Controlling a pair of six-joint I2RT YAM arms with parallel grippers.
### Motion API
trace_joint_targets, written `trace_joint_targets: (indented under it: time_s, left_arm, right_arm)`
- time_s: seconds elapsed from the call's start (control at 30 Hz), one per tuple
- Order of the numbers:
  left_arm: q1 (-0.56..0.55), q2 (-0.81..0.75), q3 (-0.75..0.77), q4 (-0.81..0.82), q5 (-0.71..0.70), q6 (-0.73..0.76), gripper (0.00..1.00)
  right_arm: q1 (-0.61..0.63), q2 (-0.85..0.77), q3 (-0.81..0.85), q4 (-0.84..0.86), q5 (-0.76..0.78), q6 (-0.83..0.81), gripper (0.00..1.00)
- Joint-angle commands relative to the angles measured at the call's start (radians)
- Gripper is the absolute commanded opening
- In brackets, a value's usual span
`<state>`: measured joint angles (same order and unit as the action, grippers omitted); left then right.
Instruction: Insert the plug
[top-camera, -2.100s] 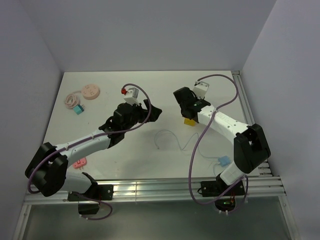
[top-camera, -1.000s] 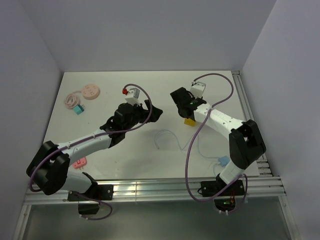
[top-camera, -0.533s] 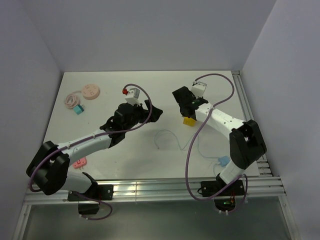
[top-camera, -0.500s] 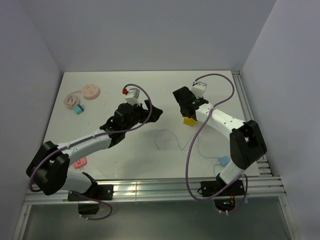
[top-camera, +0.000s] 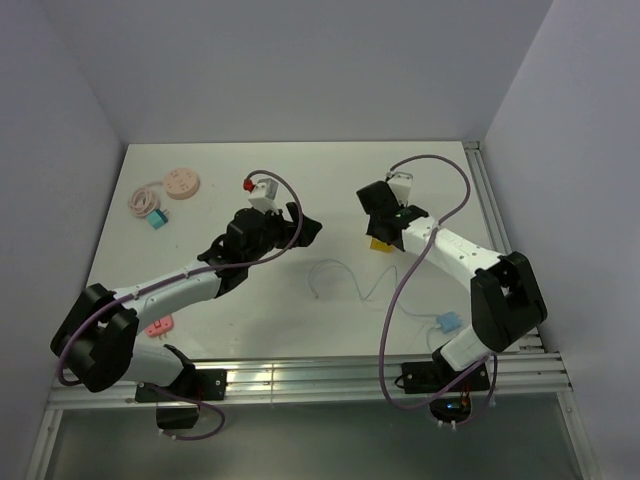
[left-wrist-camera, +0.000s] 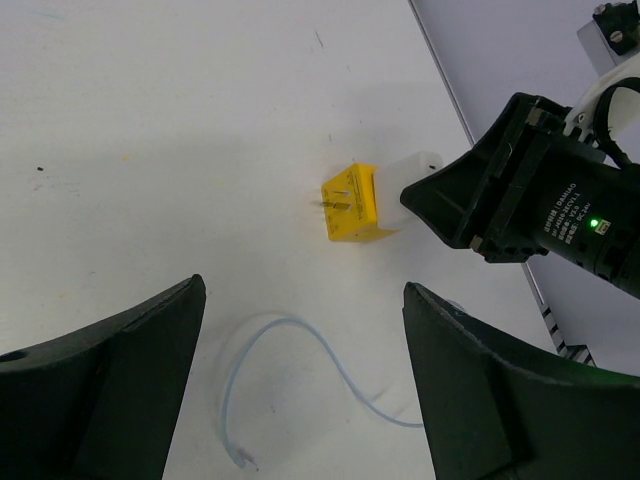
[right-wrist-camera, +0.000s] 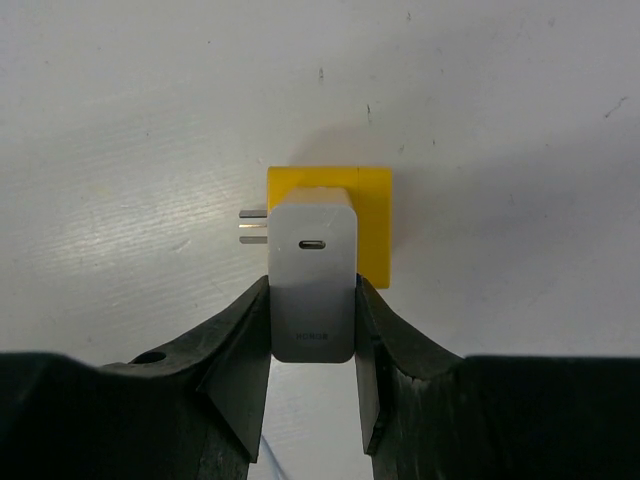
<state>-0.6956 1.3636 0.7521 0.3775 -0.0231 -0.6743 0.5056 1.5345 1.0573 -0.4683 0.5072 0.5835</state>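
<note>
Plug (right-wrist-camera: 311, 280) held at the yellow block (right-wrist-camera: 375, 215)
It is clamped by the right gripper (right-wrist-camera: 311, 325), none of its prongs exposed; the left gripper (left-wrist-camera: 300, 380) is spread wide, empty

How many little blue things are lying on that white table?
2. A teal block sits at the far left, beside the round pink disc. A light-blue connector lies at the near right. More could be hidden from the cameras.
</note>
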Motion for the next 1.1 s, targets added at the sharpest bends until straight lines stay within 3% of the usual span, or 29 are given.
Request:
trace_joint_targets:
  time_s: [0.0,0.17,0.33,0.6,0.7,0.83,1.07]
  left_arm:
    - [0.004,-0.049,-0.007,0.034,0.003,0.007,0.85]
    - [0.004,-0.052,-0.002,0.041,0.014,0.002,0.85]
    - [0.005,-0.066,-0.011,0.043,0.014,0.004,0.85]
    - [0.005,-0.072,-0.031,0.057,0.032,-0.002,0.85]
    - [0.005,-0.075,-0.036,0.061,0.035,-0.004,0.85]
    - [0.004,-0.084,-0.045,0.066,0.031,-0.002,0.85]
    - [0.004,-0.101,-0.060,0.058,0.028,0.007,0.86]
  right_arm:
    - [0.017,0.032,-0.106,-0.148,-0.087,0.013,0.00]
    - [-0.025,0.036,-0.086,-0.127,-0.096,-0.017,0.00]
    - [-0.139,0.042,0.079,-0.186,-0.251,-0.155,0.00]
    - [-0.200,0.095,0.190,-0.271,-0.374,-0.352,0.00]
    - [-0.205,0.111,0.194,-0.265,-0.412,-0.375,0.00]
    - [-0.184,0.179,0.156,-0.250,-0.346,-0.326,0.00]
    - [-0.174,0.231,0.018,-0.182,-0.374,-0.264,0.00]
